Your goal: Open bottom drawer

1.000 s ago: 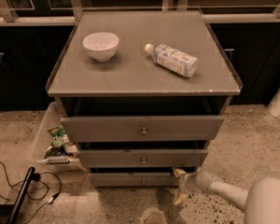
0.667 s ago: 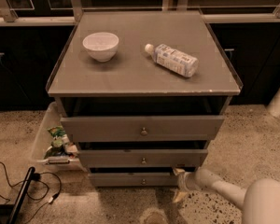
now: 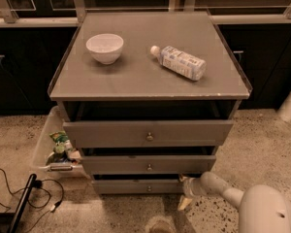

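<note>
The bottom drawer (image 3: 136,187) is the lowest, narrowest grey front of three, with a small brass knob (image 3: 149,189) at its middle. It stands out a little beyond the cabinet body, as do the two fronts above it. My gripper (image 3: 185,192) is at the right end of the bottom drawer front, reaching in from the lower right on a white arm (image 3: 223,189). One pale finger (image 3: 184,203) hangs below the drawer's right corner.
A white bowl (image 3: 105,47) and a lying plastic bottle (image 3: 179,61) rest on the cabinet top (image 3: 136,76). A clear bin (image 3: 51,147) with items stands on the floor at the left. Black cables (image 3: 19,198) lie at the lower left. Dark cabinets line the back.
The gripper stays at the right end of the bottom drawer; the arm has shifted very slightly. The drawers look the same.
</note>
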You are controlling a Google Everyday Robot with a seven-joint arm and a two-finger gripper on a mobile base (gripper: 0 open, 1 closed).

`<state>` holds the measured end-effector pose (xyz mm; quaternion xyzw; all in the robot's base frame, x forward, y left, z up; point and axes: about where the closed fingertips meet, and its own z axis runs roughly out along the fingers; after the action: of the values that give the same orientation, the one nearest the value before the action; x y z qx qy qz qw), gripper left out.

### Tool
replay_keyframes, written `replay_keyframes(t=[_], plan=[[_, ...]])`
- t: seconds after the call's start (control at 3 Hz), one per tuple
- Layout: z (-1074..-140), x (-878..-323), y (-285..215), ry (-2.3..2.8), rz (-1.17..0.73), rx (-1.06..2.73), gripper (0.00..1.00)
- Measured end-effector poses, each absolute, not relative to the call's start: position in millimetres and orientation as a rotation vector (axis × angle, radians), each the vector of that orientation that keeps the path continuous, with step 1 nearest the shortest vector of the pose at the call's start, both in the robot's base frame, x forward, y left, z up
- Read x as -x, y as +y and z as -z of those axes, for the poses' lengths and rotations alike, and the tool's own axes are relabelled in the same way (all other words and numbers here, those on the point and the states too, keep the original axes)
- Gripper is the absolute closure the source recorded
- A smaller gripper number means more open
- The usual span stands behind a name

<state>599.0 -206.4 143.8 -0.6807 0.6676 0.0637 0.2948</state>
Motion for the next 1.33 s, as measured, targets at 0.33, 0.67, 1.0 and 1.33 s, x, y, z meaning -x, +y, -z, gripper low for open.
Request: replay_keyframes(t=[0.33,0.67,1.0,1.33], plan=[[-143.8,-599.0,-206.3,1.777,-0.169,1.812,0.19],[-143.8,-599.0,-206.3,1.777,-0.170,1.812,0.42],[-143.8,-599.0,-206.3,1.777,-0.170,1.812,0.65],[-152.7,-599.0,-206.3,1.777,-0.170,1.812,0.88]])
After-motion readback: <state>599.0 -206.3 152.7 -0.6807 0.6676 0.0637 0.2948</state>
